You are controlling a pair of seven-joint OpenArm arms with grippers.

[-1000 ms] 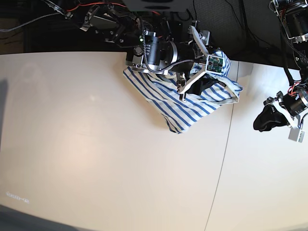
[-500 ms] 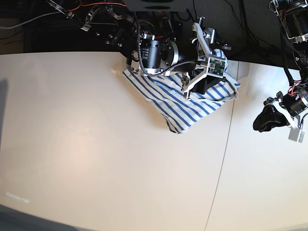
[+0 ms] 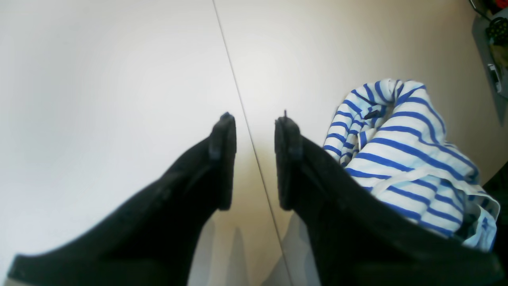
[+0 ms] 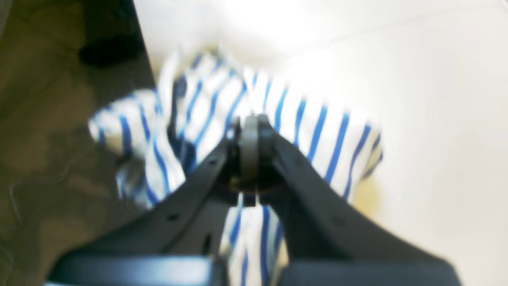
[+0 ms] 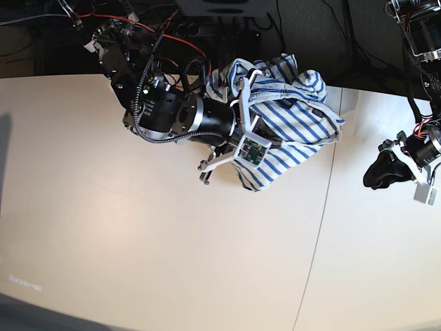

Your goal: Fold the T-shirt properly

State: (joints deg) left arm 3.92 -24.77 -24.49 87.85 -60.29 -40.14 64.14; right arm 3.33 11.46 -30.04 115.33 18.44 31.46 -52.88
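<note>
The T-shirt, white with blue stripes, lies bunched at the table's back edge, and part of it is under my right arm. In the blurred right wrist view my right gripper is shut, tips together, pointing into the T-shirt. I cannot tell whether cloth is pinched. My left gripper hovers to the right of the shirt. Its black fingers stand apart around nothing, so the left gripper is open over the table seam, and the T-shirt lies to its left.
A seam runs front to back across the pale table. Behind the table's back edge are dark floor and cables. Another arm's hardware hangs at the top right.
My right arm has swung left and turned, and its gripper has gone from open to shut. The shirt's back part has come into view as that arm moved off it. The left gripper has not moved.
</note>
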